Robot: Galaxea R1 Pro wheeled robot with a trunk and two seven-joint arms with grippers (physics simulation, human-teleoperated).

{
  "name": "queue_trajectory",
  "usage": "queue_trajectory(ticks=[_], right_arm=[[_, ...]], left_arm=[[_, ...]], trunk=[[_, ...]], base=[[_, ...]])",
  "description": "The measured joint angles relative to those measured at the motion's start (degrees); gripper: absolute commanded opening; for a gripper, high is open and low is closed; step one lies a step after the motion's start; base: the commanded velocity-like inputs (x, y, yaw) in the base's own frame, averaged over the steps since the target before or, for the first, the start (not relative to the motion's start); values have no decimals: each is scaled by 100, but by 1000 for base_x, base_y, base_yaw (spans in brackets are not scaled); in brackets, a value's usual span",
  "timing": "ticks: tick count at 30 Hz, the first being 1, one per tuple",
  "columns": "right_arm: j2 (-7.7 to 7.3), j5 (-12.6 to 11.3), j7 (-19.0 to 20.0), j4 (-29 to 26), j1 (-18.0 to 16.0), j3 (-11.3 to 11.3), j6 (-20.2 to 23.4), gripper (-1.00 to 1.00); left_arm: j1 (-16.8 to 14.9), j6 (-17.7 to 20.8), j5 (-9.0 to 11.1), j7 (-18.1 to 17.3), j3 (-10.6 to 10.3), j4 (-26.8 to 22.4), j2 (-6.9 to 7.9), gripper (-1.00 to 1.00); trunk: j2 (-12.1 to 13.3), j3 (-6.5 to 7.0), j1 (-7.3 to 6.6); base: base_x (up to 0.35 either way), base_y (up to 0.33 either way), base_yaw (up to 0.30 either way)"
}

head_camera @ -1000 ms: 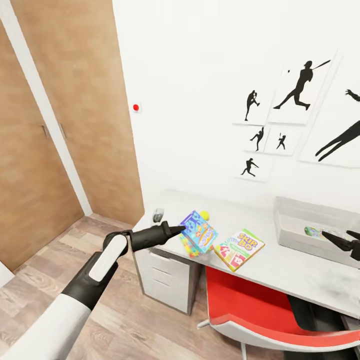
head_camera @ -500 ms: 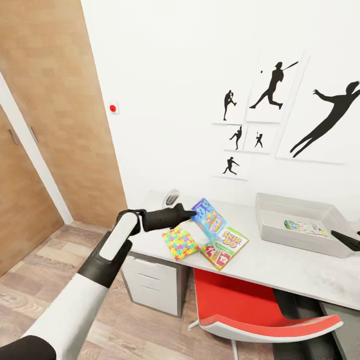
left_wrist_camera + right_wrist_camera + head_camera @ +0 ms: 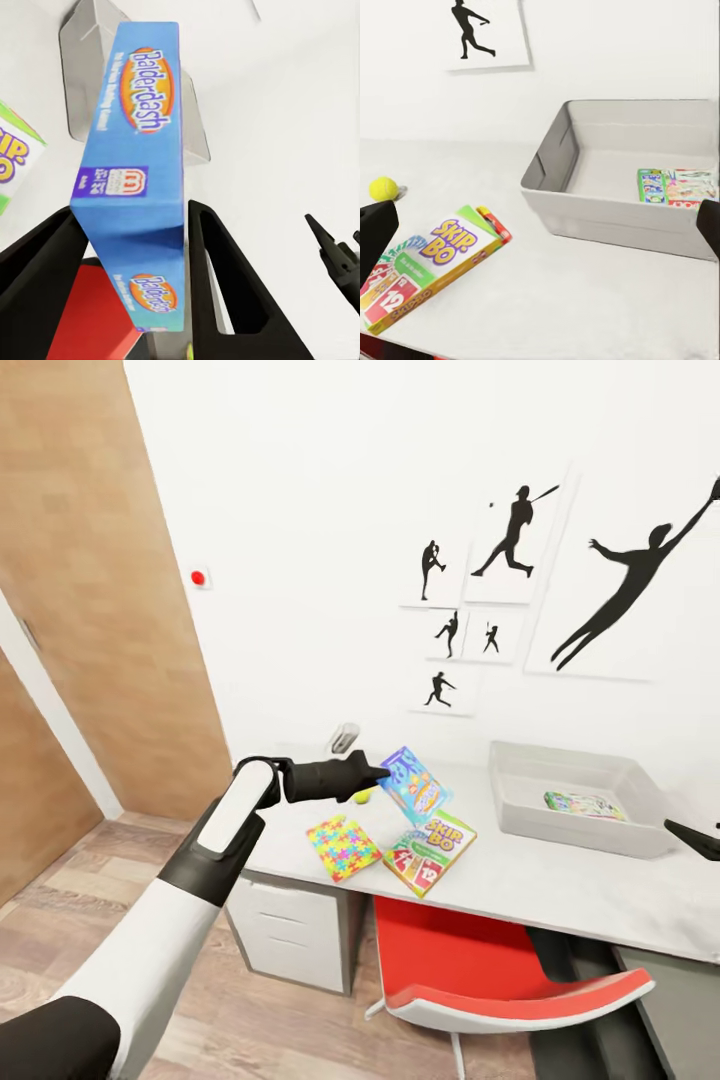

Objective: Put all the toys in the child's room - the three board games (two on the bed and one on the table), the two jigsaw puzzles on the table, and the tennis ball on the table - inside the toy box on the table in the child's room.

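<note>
We're in a child's bedroom at home, and the clues are everywhere. White walls carry black silhouette pictures of athletes, batters mid-swing and a leaping catcher. A long white desk with drawers runs under them, a red chair tucked in below. Toys are strewn on top: a SKIP BO game box, a multicoloured jigsaw sheet, a yellow-green tennis ball, a blue Balderdash box, and a light grey toy bin with a game inside. Wood-plank flooring and a wooden door complete the domestic look.
</note>
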Motion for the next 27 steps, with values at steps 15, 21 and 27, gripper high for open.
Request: queue_trajectory(ticks=[15, 21, 27], right_arm=[[-1, -1, -7, 3, -5, 9, 2, 100], [-4, -2, -4, 0, -1, 11, 17, 100], [-8, -2, 1, -2, 4, 11, 18, 100]], left_arm=[[-22, 53, 432, 146, 16, -254, 175, -100], [-36, 183, 1438, 1011, 9, -618, 435, -100], [-301, 629, 1777, 1794, 524, -565, 657, -100]], trunk=[[0, 0, -1], [0, 0, 0], [0, 0, 0]], base=[[62, 62, -296], [18, 14, -298], [1, 1, -298]])
